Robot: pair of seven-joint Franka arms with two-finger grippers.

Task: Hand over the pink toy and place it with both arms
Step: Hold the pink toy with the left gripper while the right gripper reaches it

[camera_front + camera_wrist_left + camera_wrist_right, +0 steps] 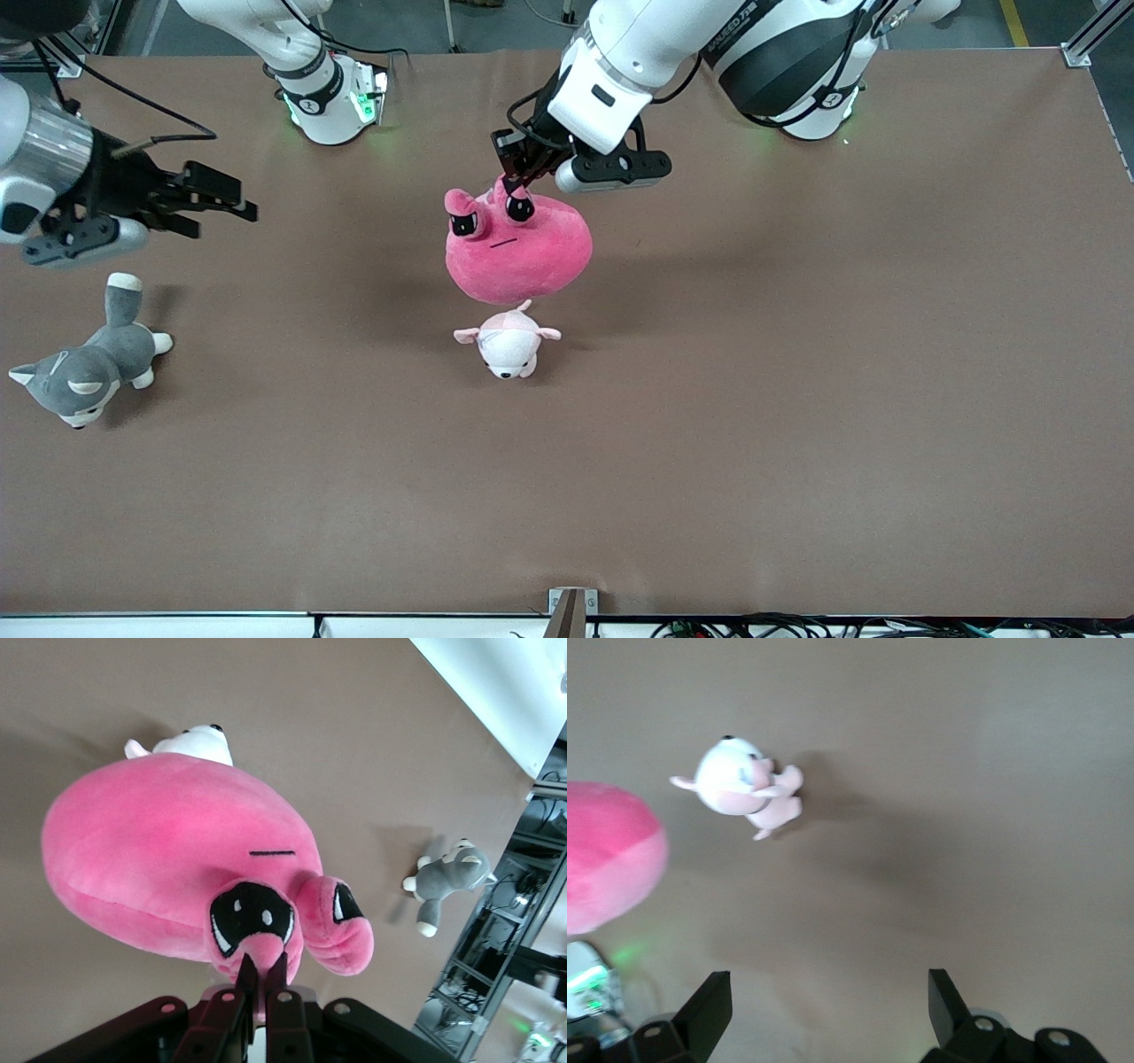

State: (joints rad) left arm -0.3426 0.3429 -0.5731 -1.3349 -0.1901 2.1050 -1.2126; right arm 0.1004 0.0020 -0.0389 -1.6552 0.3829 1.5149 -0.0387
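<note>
Hot-pink and rounded, the pink toy (518, 248) hangs in the air over the middle of the table (797, 399), lifted clear of the brown surface, with its shadow falling beside the small plush beneath it. One ear-like bump at its top is pinched by the left gripper (514, 177), whose fingers (246, 979) are clamped tight on that bump. Three plush toys are in sight in all: the pink toy, one pale pink-and-white plush (507, 343) lying on the table just nearer the front camera than the hanging toy, and one grey-and-white plush dog (87, 368) lying toward the right arm's end of the table, near that edge. Two arms work here. The right gripper (213, 199) is up over the table toward its own end, above the dog's area, its jaws spread wide and holding nothing. Between that gripper and the pink toy the brown surface is bare, as is the whole stretch toward the left arm's end and the near edge.
</note>
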